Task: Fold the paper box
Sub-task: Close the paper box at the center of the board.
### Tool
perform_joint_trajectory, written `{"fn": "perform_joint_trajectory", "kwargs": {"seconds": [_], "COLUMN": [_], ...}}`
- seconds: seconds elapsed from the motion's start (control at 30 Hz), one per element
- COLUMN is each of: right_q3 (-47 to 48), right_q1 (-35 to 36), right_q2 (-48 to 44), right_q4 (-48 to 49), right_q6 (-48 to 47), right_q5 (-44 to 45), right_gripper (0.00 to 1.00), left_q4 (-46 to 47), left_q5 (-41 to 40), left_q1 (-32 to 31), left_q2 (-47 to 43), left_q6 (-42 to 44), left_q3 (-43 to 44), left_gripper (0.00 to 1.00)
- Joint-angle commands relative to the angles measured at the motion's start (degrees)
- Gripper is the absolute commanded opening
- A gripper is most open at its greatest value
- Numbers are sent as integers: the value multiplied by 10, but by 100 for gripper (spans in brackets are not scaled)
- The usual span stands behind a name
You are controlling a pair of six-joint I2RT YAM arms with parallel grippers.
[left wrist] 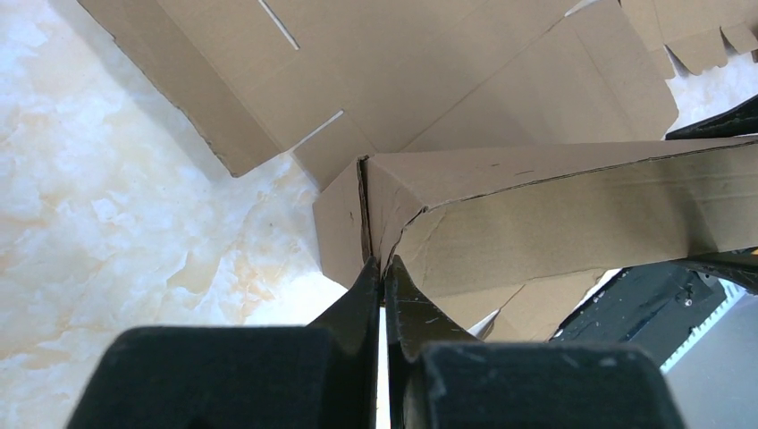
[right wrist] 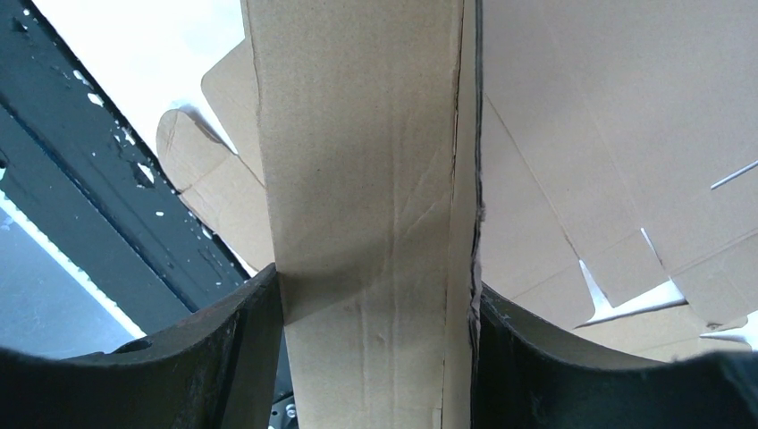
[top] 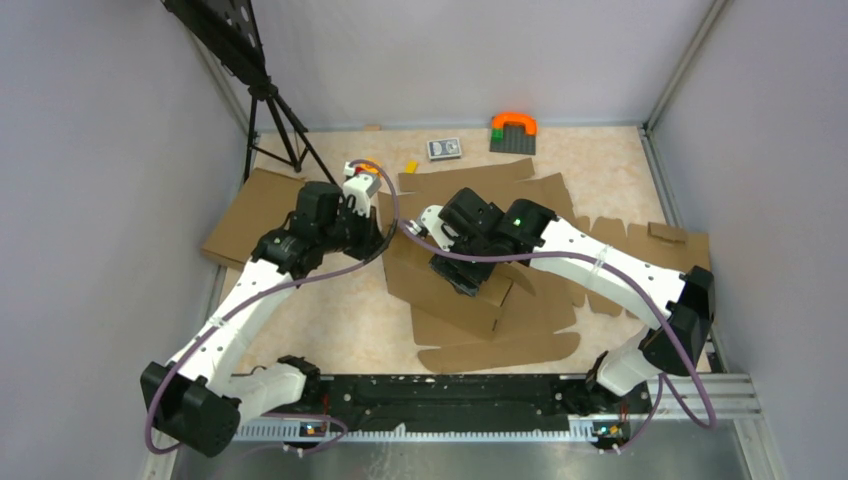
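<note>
The paper box (top: pixel 500 345) is a brown die-cut cardboard sheet lying mid-table, with one long wall folded up near its front. My right gripper (top: pixel 465 285) reaches down over that wall. In the right wrist view, both fingers of the right gripper (right wrist: pixel 380 295) are open at the sides of the doubled wall strip (right wrist: pixel 357 134), not holding it. My left gripper (top: pixel 385 232) is at the box's left end. In the left wrist view, the left gripper (left wrist: pixel 383 264) is shut, its tips touching the raised wall's corner seam (left wrist: pixel 366 206). Flat flaps with slits lie beyond.
A plain cardboard slab (top: pixel 250 215) lies at the left beside a black tripod (top: pixel 275 120). A card deck (top: pixel 444 148) and an orange-and-green toy on a dark plate (top: pixel 513 130) sit at the back. Cardboard scraps (top: pixel 665 240) lie at the right. The black base rail (top: pixel 460 395) runs along the near edge.
</note>
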Motion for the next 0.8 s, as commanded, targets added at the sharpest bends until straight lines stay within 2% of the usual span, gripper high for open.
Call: {"fn": "perform_joint_trajectory", "kwargs": {"seconds": [0.0, 0.17, 0.33, 0.47, 0.63, 0.77], "right_q3": [32, 37, 70, 75, 67, 60], "right_q1": [-1, -1, 3, 15, 16, 16], "right_q2": [-1, -21, -19, -20, -44, -48], "right_q4": [27, 45, 48, 72, 134, 170], "right_q6": [24, 33, 34, 31, 54, 71], "right_q5": [13, 11, 38, 55, 28, 3], "right_gripper": [61, 72, 91, 92, 89, 79], "left_q4": [-31, -10, 3, 5, 11, 18], "left_q5": [-18, -20, -22, -23, -20, -22], "left_q1": [-6, -9, -10, -11, -12, -12], "left_q2": [-15, -21, -27, -28, -27, -32], "left_q6": [-5, -17, -21, -23, -29, -30], "left_q3": [-24, -43, -51, -50, -54, -61], "left_gripper": [0, 0, 0, 0, 0, 0]}}
